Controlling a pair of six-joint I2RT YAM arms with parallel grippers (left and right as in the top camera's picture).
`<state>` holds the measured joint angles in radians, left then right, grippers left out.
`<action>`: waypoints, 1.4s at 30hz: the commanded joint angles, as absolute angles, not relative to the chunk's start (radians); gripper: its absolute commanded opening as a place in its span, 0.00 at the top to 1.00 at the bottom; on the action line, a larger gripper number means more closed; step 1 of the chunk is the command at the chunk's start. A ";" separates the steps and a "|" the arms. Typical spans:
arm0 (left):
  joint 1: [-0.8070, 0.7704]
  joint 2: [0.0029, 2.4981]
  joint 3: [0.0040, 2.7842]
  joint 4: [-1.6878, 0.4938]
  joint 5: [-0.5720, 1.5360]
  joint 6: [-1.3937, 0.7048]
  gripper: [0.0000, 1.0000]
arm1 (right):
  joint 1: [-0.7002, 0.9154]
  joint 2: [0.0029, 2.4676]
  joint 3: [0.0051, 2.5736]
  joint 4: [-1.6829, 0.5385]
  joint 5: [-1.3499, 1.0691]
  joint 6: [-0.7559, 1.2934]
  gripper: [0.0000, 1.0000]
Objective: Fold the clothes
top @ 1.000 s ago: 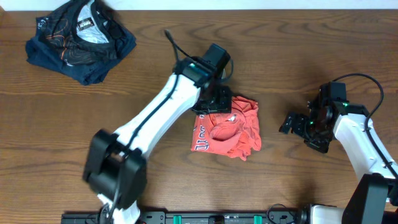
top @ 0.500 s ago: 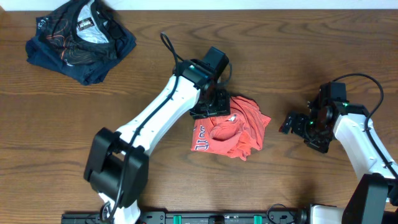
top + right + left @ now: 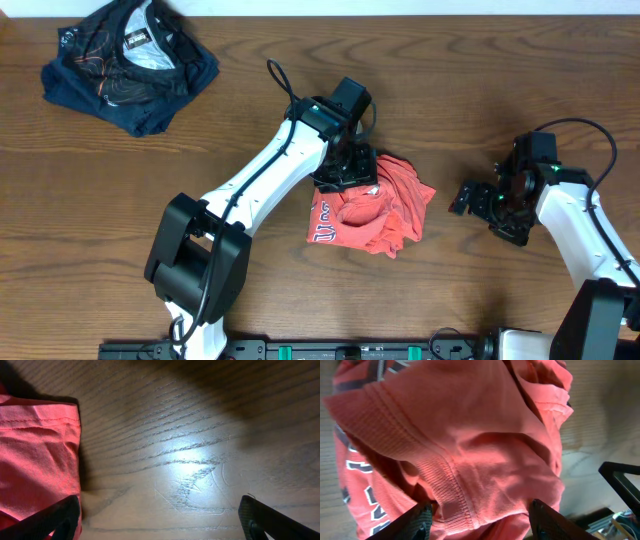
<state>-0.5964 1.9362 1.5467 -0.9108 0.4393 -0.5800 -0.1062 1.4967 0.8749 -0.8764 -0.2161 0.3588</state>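
The coral-red T-shirt [image 3: 385, 215] lies bunched in the middle of the table, with white-and-navy lettering [image 3: 322, 222] at its left edge. My left gripper [image 3: 352, 172] is held above the shirt's upper left part. In the left wrist view its fingers [image 3: 422, 520] stand wide apart with a ribbed fold of the shirt [image 3: 470, 450] between them, not pinched. My right gripper [image 3: 470, 197] hovers open to the right of the shirt. In the right wrist view [image 3: 160, 517] it is over bare wood, with a hemmed edge of the shirt [image 3: 35, 450] by its left finger.
A crumpled dark navy garment [image 3: 130, 60] with a white and patterned lining lies at the far left corner of the wooden table [image 3: 520, 90]. The table's near edge with a black rail [image 3: 330, 350] runs along the bottom.
The shirt's right side has spread out to the right into a point. My left gripper has moved slightly lower above the shirt. The right arm has not moved.
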 commanded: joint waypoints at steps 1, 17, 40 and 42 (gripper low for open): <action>-0.595 1.966 1.542 -0.911 0.463 -0.586 0.36 | -0.097 1.493 0.869 -0.878 -0.213 0.358 0.01; -0.598 2.007 1.542 -0.917 0.488 -0.627 0.38 | -0.097 1.493 0.869 -0.877 -0.213 0.358 0.01; -0.614 1.974 1.550 -0.686 0.550 -0.584 0.81 | -0.097 1.493 0.869 -0.871 -0.205 0.359 0.01; -0.622 1.975 1.549 -0.653 0.550 -0.585 0.81 | -0.097 1.493 0.869 -0.870 -0.205 0.359 0.01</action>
